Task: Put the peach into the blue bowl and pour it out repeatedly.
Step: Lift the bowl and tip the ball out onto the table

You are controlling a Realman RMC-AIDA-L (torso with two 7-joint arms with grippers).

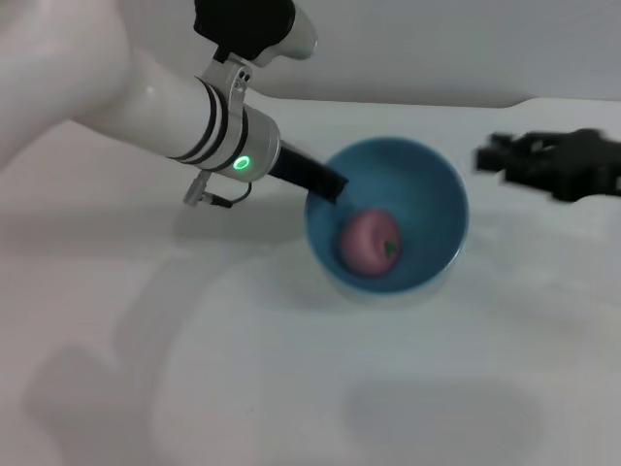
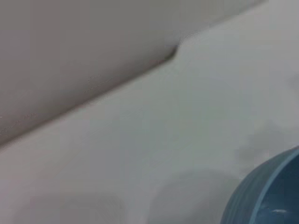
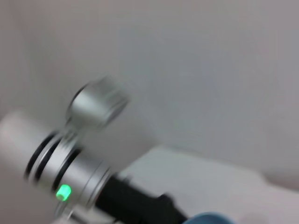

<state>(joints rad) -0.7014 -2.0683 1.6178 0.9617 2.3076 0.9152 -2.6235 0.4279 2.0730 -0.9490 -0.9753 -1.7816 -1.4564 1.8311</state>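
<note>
1. Head view: the left pincer is clamped on the left rim of the blue bowl, holding it tilted.
2. The peach lies inside, low against the wall.
3. The bowl looks stiff and glossy (likely slippery), so the rim suits gripping; the peach seems light and will probably roll.
4. The right pincer hovers over the white bench beyond the bowl; its fingers cannot be made out.

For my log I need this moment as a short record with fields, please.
Fruit: small round pink toy peach, lying inside the bowl.
Bowl: deep glossy light-blue bowl, tilted toward the camera.
Left gripper: at the bowl's left rim, apparently holding it.
Right gripper: apart from the bowl, to its right.
Surface: white table.
</note>
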